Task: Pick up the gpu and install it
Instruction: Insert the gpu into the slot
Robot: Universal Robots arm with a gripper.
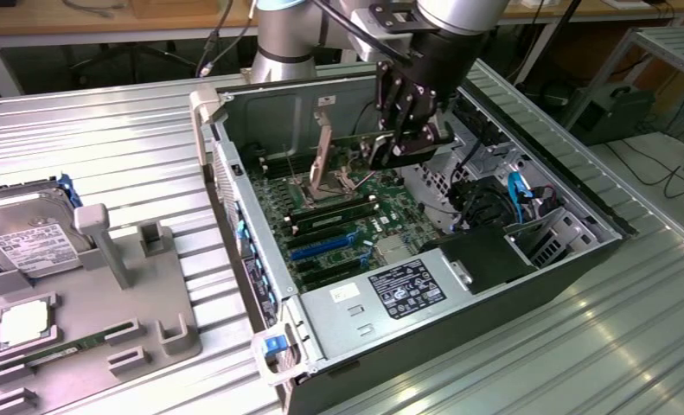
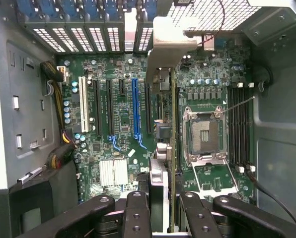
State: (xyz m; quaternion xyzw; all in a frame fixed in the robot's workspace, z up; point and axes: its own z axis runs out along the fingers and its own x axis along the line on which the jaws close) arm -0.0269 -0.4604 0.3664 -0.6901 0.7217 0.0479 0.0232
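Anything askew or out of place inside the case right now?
Nothing looks damaged or spilled. The gpu hangs edge-on in the pincer above the motherboard, not seated in any slot; the CPU socket is bare.

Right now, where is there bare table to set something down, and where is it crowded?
Free: ribbed table beyond the grey fixture, and the stretch on the exterior view's right of the computer case. Crowded: inside the case, where the gripper holds the gpu.

Power supply label (image 1: 406, 290), hard drive label (image 1: 24, 245): illegible.
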